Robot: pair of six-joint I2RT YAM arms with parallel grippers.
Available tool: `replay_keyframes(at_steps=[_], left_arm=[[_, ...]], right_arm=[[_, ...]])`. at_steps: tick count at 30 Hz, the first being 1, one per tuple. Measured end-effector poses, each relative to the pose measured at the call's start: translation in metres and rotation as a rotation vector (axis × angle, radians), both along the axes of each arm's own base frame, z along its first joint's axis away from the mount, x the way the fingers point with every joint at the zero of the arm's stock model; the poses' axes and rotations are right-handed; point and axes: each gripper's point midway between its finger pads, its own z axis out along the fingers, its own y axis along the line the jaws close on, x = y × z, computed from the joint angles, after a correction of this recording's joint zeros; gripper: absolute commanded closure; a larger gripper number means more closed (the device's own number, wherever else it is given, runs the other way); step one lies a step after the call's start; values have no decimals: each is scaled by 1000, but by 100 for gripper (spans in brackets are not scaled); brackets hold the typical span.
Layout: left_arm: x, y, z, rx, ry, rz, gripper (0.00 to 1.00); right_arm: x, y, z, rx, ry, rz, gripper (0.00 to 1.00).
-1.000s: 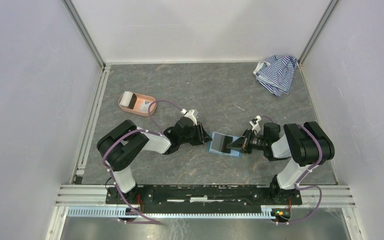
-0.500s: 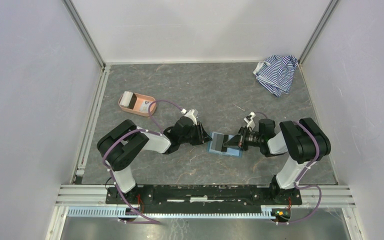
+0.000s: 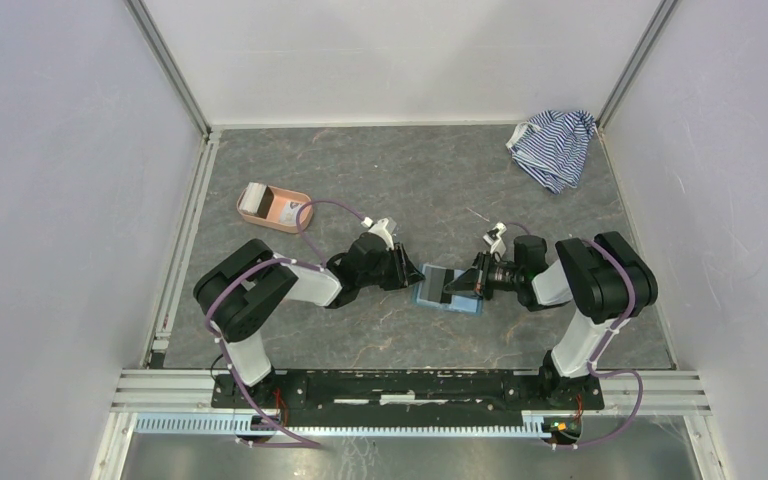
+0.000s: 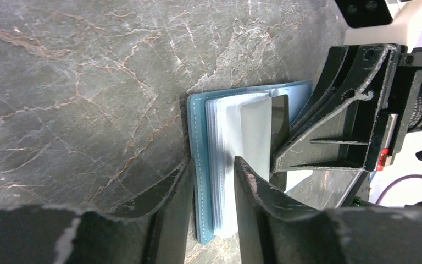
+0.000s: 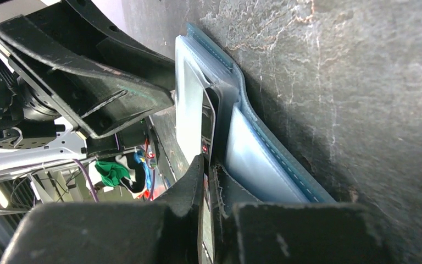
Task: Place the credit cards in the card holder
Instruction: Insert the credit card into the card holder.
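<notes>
The teal card holder [image 3: 428, 294] lies open on the table between both arms. My left gripper [image 4: 211, 184] straddles its left edge, one finger outside the teal cover [image 4: 199, 165] and one on the clear sleeves. My right gripper [image 5: 209, 176] comes in from the right, shut on a thin dark credit card [image 5: 207, 124] held edge-on. The card's front end sits in among the clear sleeves [image 5: 253, 157] of the card holder. In the left wrist view the dark credit card [image 4: 280, 113] shows behind a whitish sleeve. A whitish-grey card [image 3: 253, 197] rests at the left end of the salmon-pink tray.
The salmon-pink oval tray [image 3: 288, 211] stands at the back left. A blue-and-white striped cloth [image 3: 553, 145] lies crumpled in the far right corner. Walls enclose the table on three sides.
My right gripper has moved left toward the card holder, carrying the card further in among the sleeves. The left gripper has opened slightly in place.
</notes>
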Motion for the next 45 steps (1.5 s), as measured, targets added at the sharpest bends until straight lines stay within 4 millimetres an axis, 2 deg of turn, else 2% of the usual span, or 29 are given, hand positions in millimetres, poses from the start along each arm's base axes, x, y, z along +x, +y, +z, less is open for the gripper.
replay_keyframes(at_steps=[2, 5, 15, 32, 36, 39, 45], left_arm=[[0, -1, 1, -7, -3, -4, 49], [-1, -1, 4, -17, -10, -8, 46], [-1, -5, 5, 19, 6, -5, 45], [6, -17, -2, 284, -33, 5, 44], [6, -17, -8, 347, -47, 4, 46], [6, -17, -9, 373, -57, 2, 46], [13, -21, -12, 381, -73, 16, 47]], right_arm=[[0, 0, 0, 0, 0, 1, 92], [0, 1, 0, -1, -2, 3, 92], [-1, 3, 0, -2, 0, 9, 91], [-1, 3, 0, -2, 8, 11, 87], [-1, 3, 0, -2, 9, 12, 81], [-2, 3, 0, -2, 13, 13, 72], [-2, 1, 4, -4, -5, 20, 65]])
